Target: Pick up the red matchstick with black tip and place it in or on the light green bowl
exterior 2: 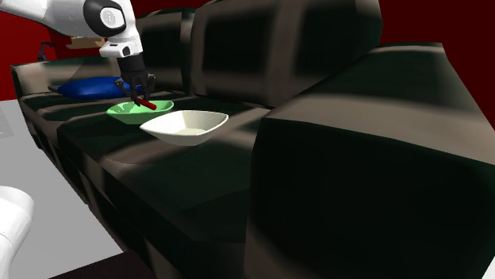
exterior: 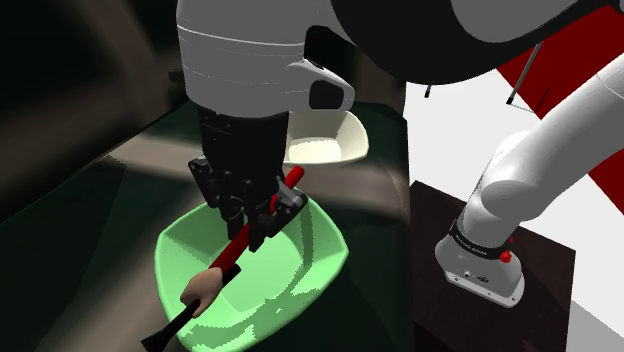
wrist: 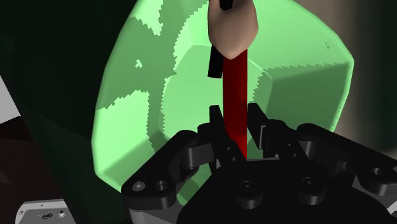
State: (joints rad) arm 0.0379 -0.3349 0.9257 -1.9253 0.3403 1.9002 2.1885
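My black gripper hangs over the light green bowl on the dark sofa seat and is shut on the matchstick. The stick is tilted. Its red shaft rises behind the fingers, and its lower end carries a beige bulb and a black tip that reaches out past the bowl's near rim. In the wrist view the red shaft runs between the two fingers of the gripper, above the inside of the bowl. The second exterior view shows the gripper just above the green bowl.
A white bowl sits on the seat right beside the green one. A blue cushion lies farther along the sofa. Tall dark backrests rise behind the seat. My stand is at the shoulder view's lower right.
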